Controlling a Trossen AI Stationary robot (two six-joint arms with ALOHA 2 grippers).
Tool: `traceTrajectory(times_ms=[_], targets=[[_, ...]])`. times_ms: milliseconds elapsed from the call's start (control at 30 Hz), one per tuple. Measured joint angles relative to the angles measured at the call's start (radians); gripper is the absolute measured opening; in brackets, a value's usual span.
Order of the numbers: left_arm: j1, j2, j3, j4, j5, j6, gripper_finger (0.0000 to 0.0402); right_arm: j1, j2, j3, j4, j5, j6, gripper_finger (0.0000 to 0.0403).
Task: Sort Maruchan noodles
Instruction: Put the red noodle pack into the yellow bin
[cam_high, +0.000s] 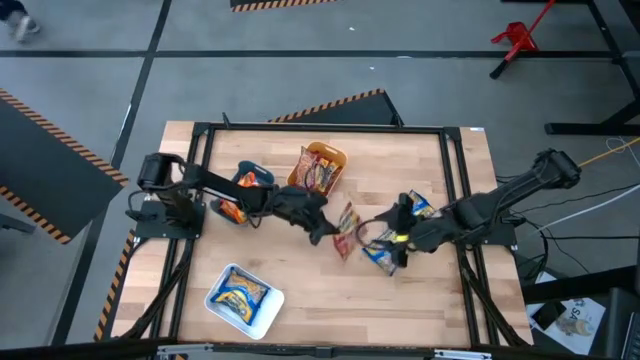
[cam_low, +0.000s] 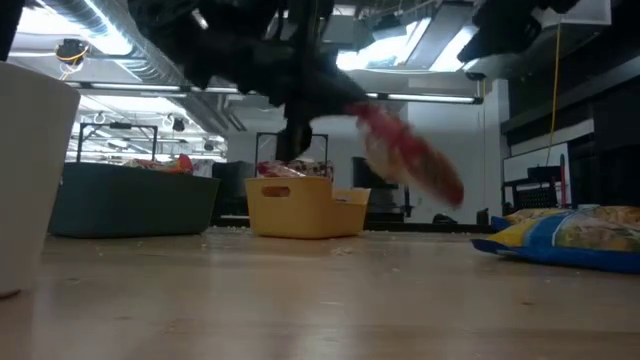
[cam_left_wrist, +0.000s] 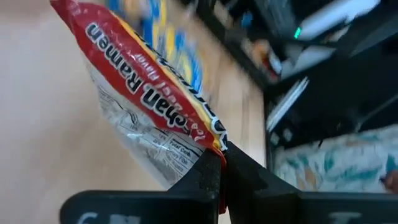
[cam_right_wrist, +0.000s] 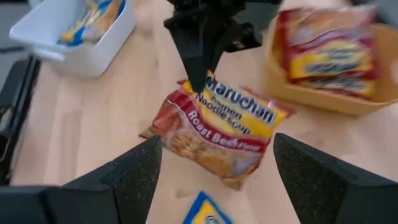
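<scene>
So there's a wooden table (cam_high: 300, 300) with both dark arms reaching in toward the middle. The left arm (cam_high: 215, 188) stretches across from the left edge, and the right arm (cam_high: 500, 205) comes in from the right side. Going down in size, the trays: a teal tray (cam_high: 252, 178) sits far left under the left arm with a packet or two in it, an orange tray (cam_high: 335, 160) sits at the far middle holding a few orange-red noodle packets (cam_high: 318, 170), and a white tray (cam_high: 268, 315) sits at the near left with a blue-and-yellow packet (cam_high: 240, 294) inside. The left gripper (cam_high: 330, 232) is right around the table's center, clenched on the edge of a red packet (cam_high: 346, 230), which hangs tilted in the air, off the wood; in the low view it's up above the table surface, just right of the orange tray. The right wrist view reads "Roast Beef" on it. The right gripper (cam_high: 385, 240) is just to the right of that hanging packet, its fingers (cam_right_wrist: 134, 177) spread wide and holding nothing. Two more blue-and-yellow packets are on the right side: one on the table beside the right gripper (cam_high: 383, 260), and another a bit farther back by the right arm (cam_high: 420, 206).
</scene>
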Motion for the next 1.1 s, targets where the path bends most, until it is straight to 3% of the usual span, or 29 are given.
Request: traceTrajectory(times_ms=[300,467,633,867,1100], targets=[[0.127,-0.197,0.002,-0.049,-0.171,0.12,0.0,0.0,-0.1,0.0,-0.048,0.121,-0.009,0.0294],[0.24,-0.258,0.001,-0.171,-0.175,0.142,0.0,0.0,-0.101,0.0,-0.072,0.127,-0.027,0.0294],[0.31,-0.259,0.0,-0.28,-0.17,0.172,0.0,0.0,-0.101,0.0,-0.076,0.128,-0.04,0.0294],[0.386,-0.184,-0.021,-0.292,-0.124,0.182,0.0,-0.001,-0.101,0.0,-0.1,0.128,-0.061,0.0294],[0.436,-0.17,-0.09,-0.287,-0.134,0.069,0.0001,-0.001,-0.1,0.0,-0.147,0.128,-0.061,0.0294]])
